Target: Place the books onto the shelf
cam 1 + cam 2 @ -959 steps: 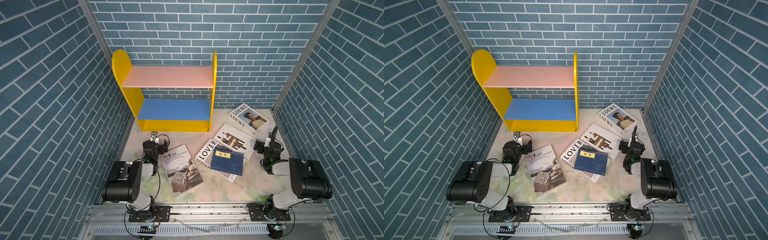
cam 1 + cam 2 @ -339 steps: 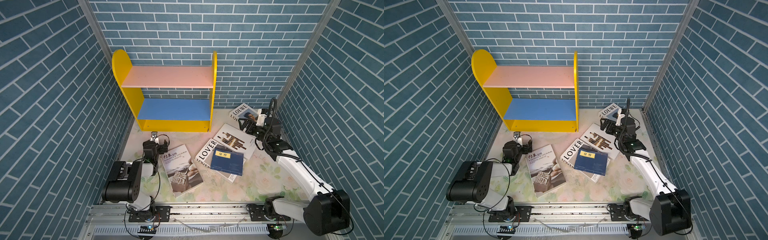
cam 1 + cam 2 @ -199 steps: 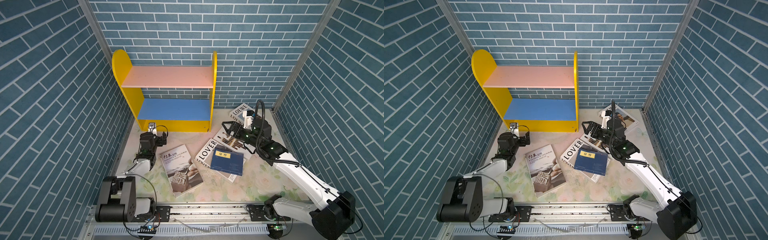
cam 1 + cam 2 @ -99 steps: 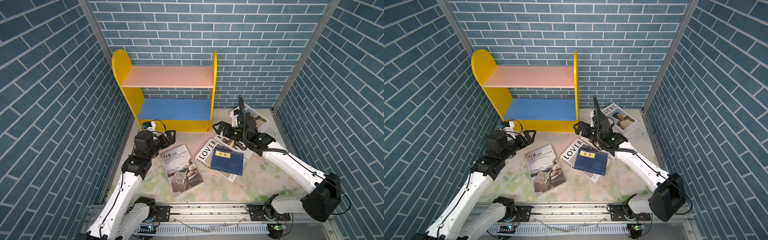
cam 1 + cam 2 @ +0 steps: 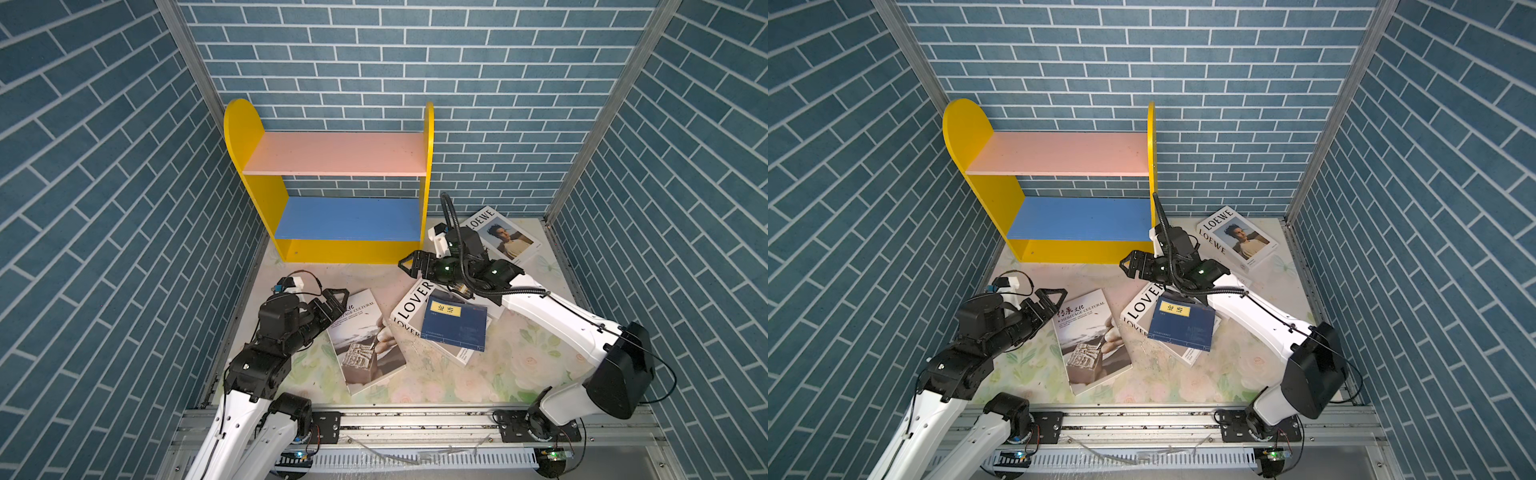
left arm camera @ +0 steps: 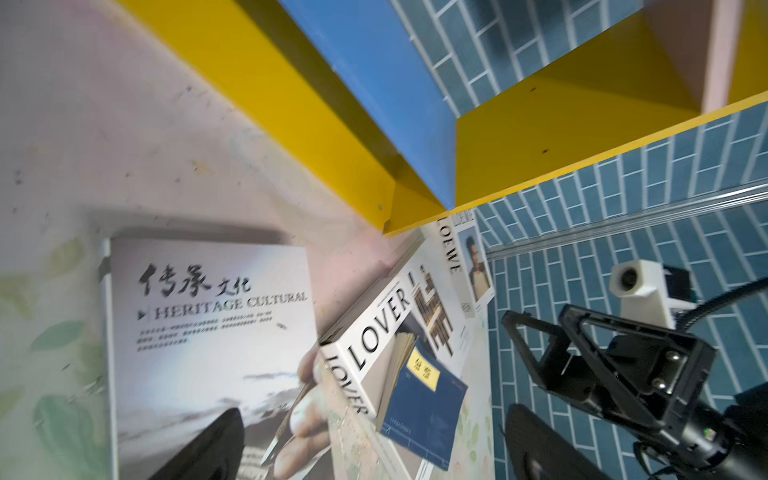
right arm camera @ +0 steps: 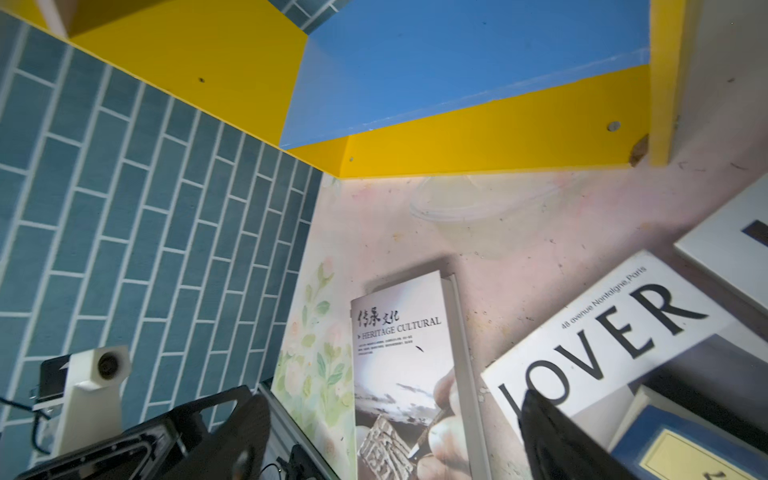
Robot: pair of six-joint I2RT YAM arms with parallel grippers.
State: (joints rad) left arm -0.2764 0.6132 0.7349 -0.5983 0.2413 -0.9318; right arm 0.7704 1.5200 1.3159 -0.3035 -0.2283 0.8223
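The shelf (image 5: 332,153) stands at the back, its pink and blue (image 5: 349,218) boards bare. On the floral mat lie the books: Heritage Cultural (image 5: 365,345), LOVER (image 5: 409,307) with the navy one (image 5: 455,326) on top, and LOEWE (image 5: 505,239). The brown-bar book (image 6: 434,316) is mostly hidden under my right arm in both top views. My left gripper (image 5: 338,305) is open above the Heritage book's far left corner. My right gripper (image 5: 409,266) is open and empty over the LOVER book's far end, near the shelf's right foot.
Blue brick walls (image 5: 124,208) close in the left, back and right sides. An aluminium rail (image 5: 415,419) with both arm bases runs along the front. Bare mat (image 5: 353,276) lies between the shelf and the books.
My left arm has risen from its folded pose and reached out to the Heritage book. My right gripper has swung left from the LOEWE book towards the shelf. No book has moved.
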